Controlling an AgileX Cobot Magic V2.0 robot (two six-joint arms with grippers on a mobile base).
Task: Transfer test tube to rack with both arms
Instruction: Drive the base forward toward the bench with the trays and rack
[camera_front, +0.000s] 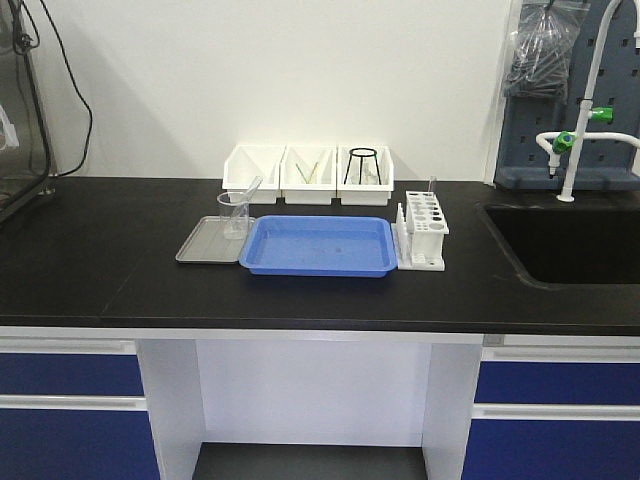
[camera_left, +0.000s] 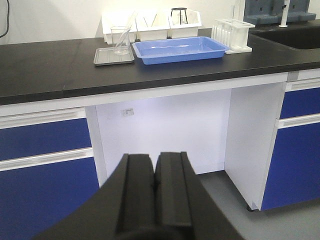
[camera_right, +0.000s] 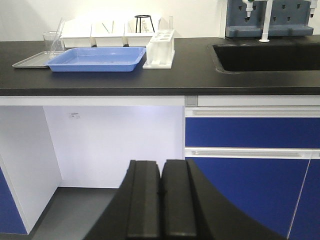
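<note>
**My grippers: all matte black**

My left gripper (camera_left: 154, 159): two boxy black fingers (camera_left: 137, 192) with bevelled top edges, on a curved black base that flares wide. My right gripper (camera_right: 161, 165): same matte black, slab fingers (camera_right: 145, 200), rounded shoulders widening downward.

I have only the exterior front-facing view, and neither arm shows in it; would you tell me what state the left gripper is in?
Observer: The left gripper is shut, with nothing held in it.
Operator: Thank you. And how is the right one?
Observer: The right gripper is also shut and holds nothing.
</note>
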